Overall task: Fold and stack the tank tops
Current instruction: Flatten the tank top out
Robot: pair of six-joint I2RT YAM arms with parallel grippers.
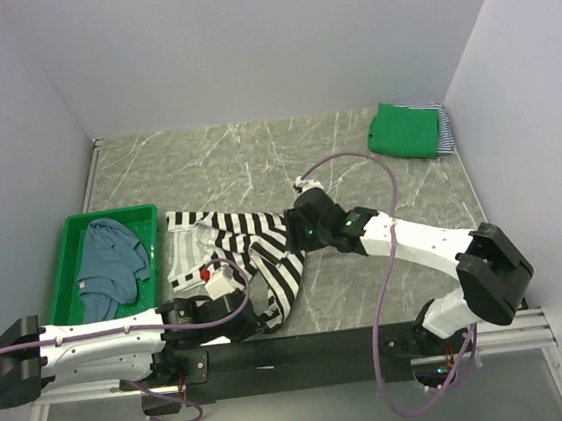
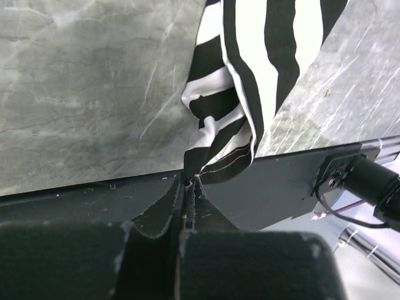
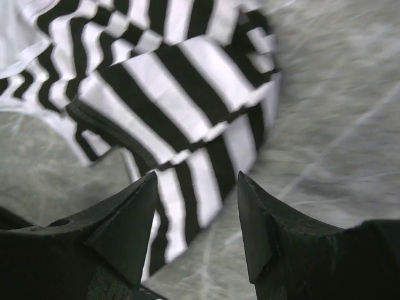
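Low along the near edge, the left gripper [image 2: 189, 182] pinches the striped top [image 1: 256, 249]; the right gripper [image 3: 197, 195], reaching left, hovers open.

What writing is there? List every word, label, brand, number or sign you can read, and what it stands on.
None can be read in any view.
One small red patch is part of the left arm's wrist camera cable, not a label.

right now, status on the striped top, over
Left gripper shut on striped top. Right gripper open over it, not gripping. Nothing in the way.
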